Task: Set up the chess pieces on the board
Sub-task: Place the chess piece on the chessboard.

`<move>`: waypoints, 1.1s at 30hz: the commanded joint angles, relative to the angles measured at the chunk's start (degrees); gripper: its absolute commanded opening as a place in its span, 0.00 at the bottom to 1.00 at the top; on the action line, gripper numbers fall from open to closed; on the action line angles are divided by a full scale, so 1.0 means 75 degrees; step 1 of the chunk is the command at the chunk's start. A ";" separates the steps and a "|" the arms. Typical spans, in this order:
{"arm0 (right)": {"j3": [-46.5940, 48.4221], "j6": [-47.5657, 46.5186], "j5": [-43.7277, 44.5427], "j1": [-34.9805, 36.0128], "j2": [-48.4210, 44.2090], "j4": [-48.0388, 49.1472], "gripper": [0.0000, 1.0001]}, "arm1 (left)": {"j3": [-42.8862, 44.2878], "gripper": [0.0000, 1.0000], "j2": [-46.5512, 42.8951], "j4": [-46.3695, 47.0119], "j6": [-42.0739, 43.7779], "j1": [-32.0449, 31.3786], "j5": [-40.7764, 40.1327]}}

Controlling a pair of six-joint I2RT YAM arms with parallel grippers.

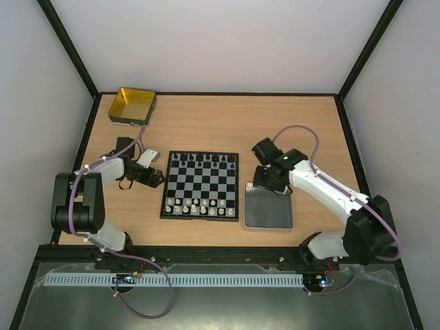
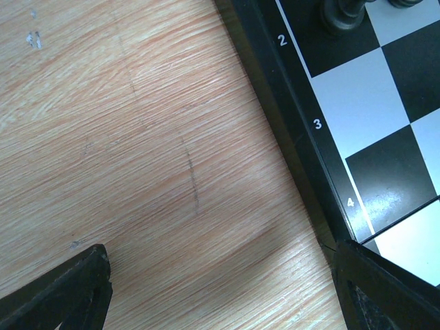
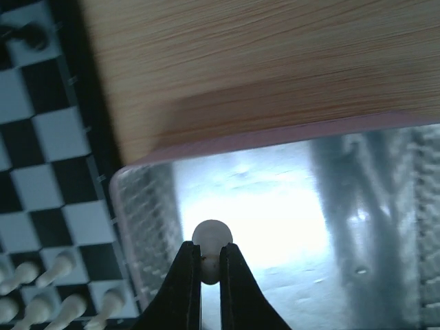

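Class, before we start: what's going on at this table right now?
Two robot arms are setting up chess. The right gripper is shut on a white piece above the grey tray beside the board. The left gripper hangs open and empty over the table at the board's left edge. Black pieces line the far rows, white pieces the near rows.

Left arm bent, wrist pointing right; left gripper (image 2: 220, 275) spread wide. Right arm extends left, right gripper (image 3: 210, 260) pinched on a white chess piece (image 3: 212, 234).
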 commanded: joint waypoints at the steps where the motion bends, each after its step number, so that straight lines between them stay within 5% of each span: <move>1: 0.0625 0.0664 0.0133 0.1004 0.0471 -0.0428 0.02 | -0.0045 0.88 0.0198 -0.0374 0.0033 -0.0051 0.0011; 14: 0.1449 0.0955 -0.0071 0.2674 0.2171 0.0029 0.02 | -0.0057 0.88 0.0134 -0.0391 0.0061 -0.0040 0.0061; 33: 0.1433 0.0834 -0.0410 0.2731 0.2863 0.0526 0.02 | -0.0055 0.88 0.0132 -0.0402 0.0078 -0.0016 0.0118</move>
